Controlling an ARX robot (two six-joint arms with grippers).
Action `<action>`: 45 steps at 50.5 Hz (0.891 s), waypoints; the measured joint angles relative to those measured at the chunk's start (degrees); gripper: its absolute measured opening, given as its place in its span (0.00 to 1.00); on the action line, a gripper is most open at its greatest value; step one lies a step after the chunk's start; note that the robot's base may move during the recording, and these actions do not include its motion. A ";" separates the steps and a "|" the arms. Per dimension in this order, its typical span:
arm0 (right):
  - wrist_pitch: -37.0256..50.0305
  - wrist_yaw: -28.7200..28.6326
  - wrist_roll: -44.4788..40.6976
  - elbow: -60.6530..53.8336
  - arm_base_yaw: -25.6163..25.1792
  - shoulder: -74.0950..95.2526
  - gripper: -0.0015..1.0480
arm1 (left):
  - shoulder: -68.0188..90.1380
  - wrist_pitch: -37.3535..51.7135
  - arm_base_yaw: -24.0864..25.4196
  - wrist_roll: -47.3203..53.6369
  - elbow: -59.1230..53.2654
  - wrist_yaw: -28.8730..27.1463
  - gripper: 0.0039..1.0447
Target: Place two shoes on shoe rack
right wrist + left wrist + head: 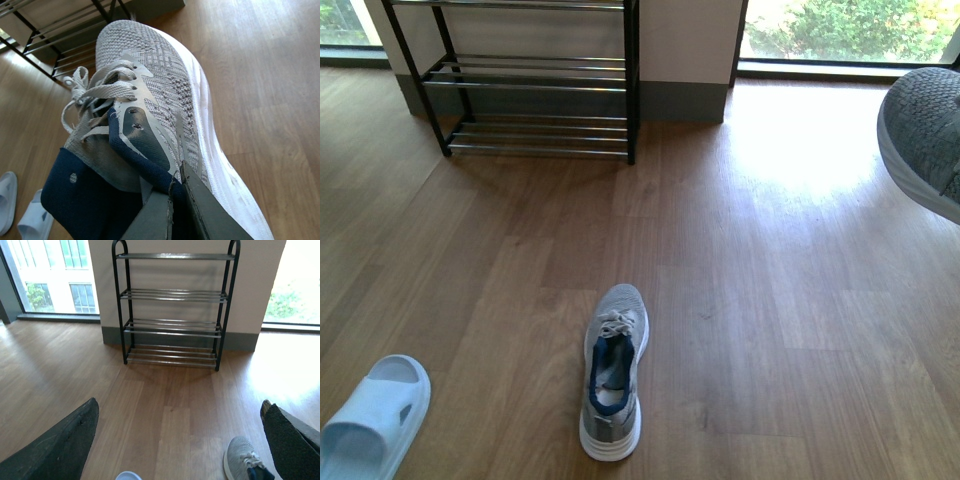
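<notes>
My right gripper (176, 192) is shut on the navy collar of a grey knit sneaker (155, 95) and holds it off the floor; its toe shows at the right edge of the front view (925, 130). The second grey sneaker (614, 368) lies on the wood floor, toe toward the shoe rack (535, 85), and its toe shows in the left wrist view (242, 460). The black rack with chrome rods stands against the wall, all four tiers bare in the left wrist view (172, 305). My left gripper (175, 440) is open and empty above the floor.
A pale blue slide (375, 415) lies at the front left; both slides show in the right wrist view (20, 210). Windows flank the wall behind the rack. Wood floor (770, 300) stretches between the sneaker and the rack.
</notes>
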 joint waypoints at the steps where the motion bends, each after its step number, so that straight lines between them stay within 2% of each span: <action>1: 0.00 0.07 0.00 0.00 -0.04 0.04 0.01 | 0.00 0.07 0.00 -0.02 0.00 -0.02 0.91; 19: 0.00 -0.44 0.02 -0.04 0.02 0.09 0.01 | 0.02 0.00 0.00 -0.07 0.00 -0.31 0.91; 25: 0.00 -0.42 0.02 -0.04 0.04 0.09 0.01 | 7.69 -0.61 -5.01 -8.85 1.73 -19.12 0.91; 27: 0.00 -0.28 0.02 -0.04 0.02 0.09 0.01 | 14.93 3.04 -4.61 -12.28 2.34 -22.47 0.91; 31: 0.00 -0.26 0.00 -0.04 0.04 0.09 0.01 | 24.74 9.38 -2.71 -12.92 2.89 -21.79 0.91; 37: 0.00 -0.31 0.02 -0.04 0.02 0.09 0.01 | 48.54 24.59 1.84 -10.60 5.90 -12.61 0.91; 45: 0.00 -0.31 0.00 -0.04 0.04 0.09 0.01 | 73.37 38.51 2.73 -6.51 11.19 -3.80 0.91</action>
